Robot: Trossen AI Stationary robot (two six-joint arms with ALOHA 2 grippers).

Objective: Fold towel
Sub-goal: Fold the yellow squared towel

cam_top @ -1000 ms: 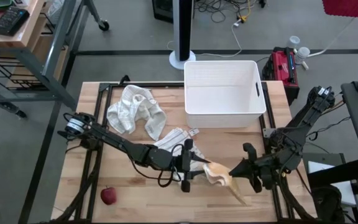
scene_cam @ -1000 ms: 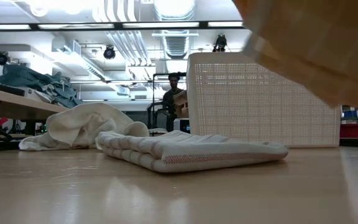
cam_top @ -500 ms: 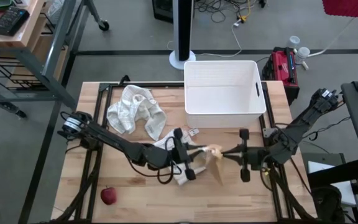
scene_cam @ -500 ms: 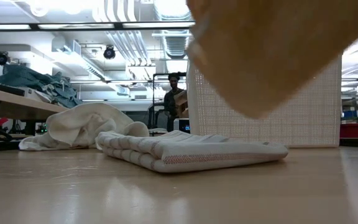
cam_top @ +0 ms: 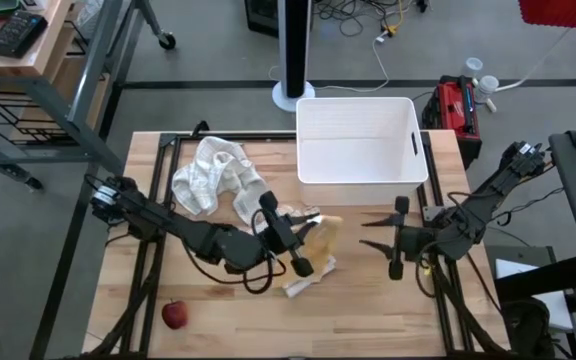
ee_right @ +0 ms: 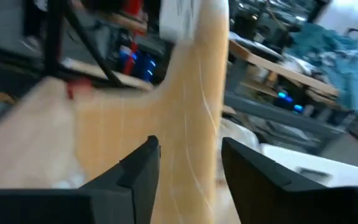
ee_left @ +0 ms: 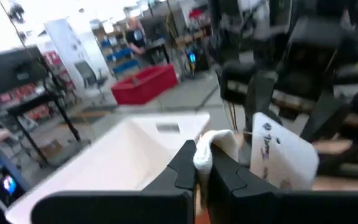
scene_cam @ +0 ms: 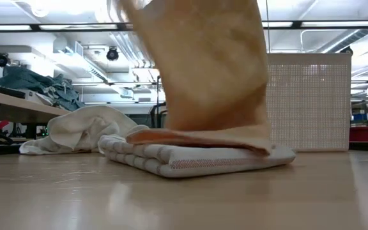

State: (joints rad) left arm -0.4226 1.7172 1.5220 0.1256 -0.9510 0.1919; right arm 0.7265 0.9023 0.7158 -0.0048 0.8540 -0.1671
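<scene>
A tan towel (cam_top: 324,238) hangs from my left gripper (cam_top: 306,230), which is shut on it above the table's middle. The towel's lower end (scene_cam: 203,137) lies on a folded white striped towel (scene_cam: 197,158) that rests flat on the table. A white label (ee_left: 279,155) sticks out near the held edge. My right gripper (cam_top: 370,231) stands open a little to the right of the tan towel and points at it. The towel (ee_right: 191,93) shows ahead between its fingers, apart from them. My left gripper pinches the tan towel's upper edge (ee_left: 209,148) between its two fingers, close to the white label. The fingers lie about level, coming from the table's left. The towel hangs below them, slack, with its lower end on the folded striped towel.
A white basket (cam_top: 358,150) stands at the far middle of the table. A crumpled white towel (cam_top: 213,180) lies at the far left, and a red apple (cam_top: 175,315) sits near the front left. Bare wood lies at the front right.
My left gripper has shut on the tan towel's edge and risen, going toward the table's left and far side. My right gripper has rolled, opened and let go. The towel, earlier held out to the right, now hangs from my left gripper with its lower end on the folded towel.
</scene>
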